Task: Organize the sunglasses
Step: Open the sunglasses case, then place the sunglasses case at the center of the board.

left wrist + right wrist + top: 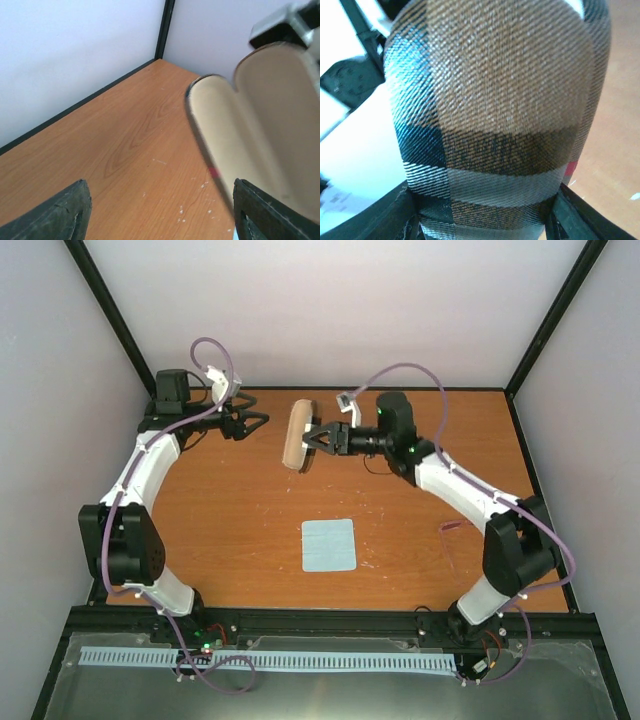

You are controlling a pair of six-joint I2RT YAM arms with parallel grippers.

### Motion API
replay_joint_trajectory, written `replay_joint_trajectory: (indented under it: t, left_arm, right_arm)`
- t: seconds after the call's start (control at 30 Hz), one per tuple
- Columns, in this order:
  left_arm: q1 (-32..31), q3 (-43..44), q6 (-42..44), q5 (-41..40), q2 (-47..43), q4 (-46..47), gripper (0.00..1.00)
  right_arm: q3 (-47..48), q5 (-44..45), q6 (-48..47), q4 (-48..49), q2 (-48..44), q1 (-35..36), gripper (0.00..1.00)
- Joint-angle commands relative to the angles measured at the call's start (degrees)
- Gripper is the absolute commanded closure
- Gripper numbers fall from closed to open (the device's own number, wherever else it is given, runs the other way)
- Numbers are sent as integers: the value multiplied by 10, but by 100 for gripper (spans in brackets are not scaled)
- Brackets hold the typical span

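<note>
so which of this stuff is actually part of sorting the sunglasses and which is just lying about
Part of the job:
- sunglasses, on the table near the right arm
- open case, held up by the right gripper

Lying about:
- light blue cloth, flat mid-table, nothing touching it; it may be wanted later

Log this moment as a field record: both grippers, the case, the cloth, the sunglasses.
left gripper: open, empty, facing the case
right gripper: shut on the case
case: brown plaid, open, pale lining turned toward the left gripper
cloth: light blue, flat on the table, middle
sunglasses: pink, on the table by the right arm, outside the case
</note>
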Motion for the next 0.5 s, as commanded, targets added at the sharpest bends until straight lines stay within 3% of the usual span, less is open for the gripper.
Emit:
replay_joint_trajectory:
  t: [0.0, 0.27, 0.47]
  left_arm:
    - [-1, 1, -120, 27, -31, 50, 22]
    - [-1, -33, -191, 27, -49, 98, 22]
    - [-1, -32, -221, 37, -25, 116, 22]
  right_arm:
    - [-172, 168, 161, 571, -24, -10, 97]
    - [-195, 232, 330, 1016, 139, -13, 97]
    - [-152, 193, 348, 1029, 207, 9, 97]
